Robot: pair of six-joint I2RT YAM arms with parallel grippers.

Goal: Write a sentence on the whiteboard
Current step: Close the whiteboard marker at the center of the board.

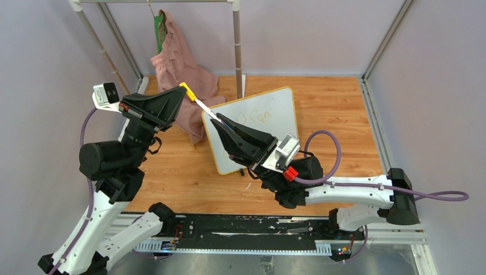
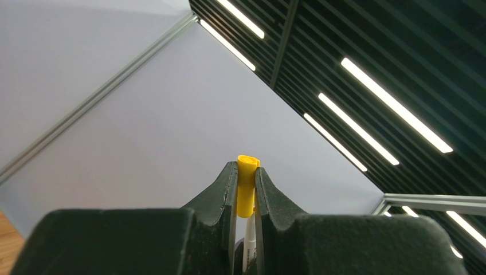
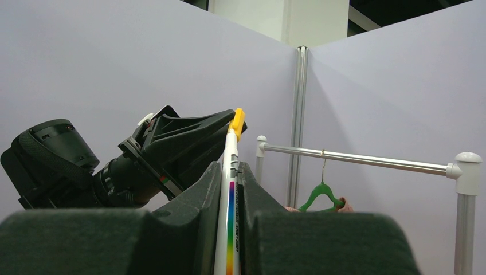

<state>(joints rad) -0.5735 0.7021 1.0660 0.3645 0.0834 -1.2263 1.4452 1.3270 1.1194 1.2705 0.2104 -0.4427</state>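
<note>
The whiteboard (image 1: 285, 123), white with a yellow-orange frame, lies tilted on the wooden table. Faint orange handwriting of the sentence (image 1: 255, 117) shows on its upper part; my right arm hides the board's lower right. A white marker (image 1: 205, 109) hangs in the air over the board's left corner, held at both ends. My left gripper (image 1: 184, 89) is shut on its yellow cap (image 2: 247, 186). My right gripper (image 1: 221, 121) is shut on the white barrel (image 3: 229, 195), which carries a rainbow stripe. In the right wrist view the cap (image 3: 238, 120) sits in the left gripper's (image 3: 230, 123) tips.
A pink garment (image 1: 183, 74) hangs from a green hanger (image 1: 159, 28) on a metal rack (image 1: 238, 46) at the back left, its hem lying next to the board's left edge. Grey walls close in the table on three sides.
</note>
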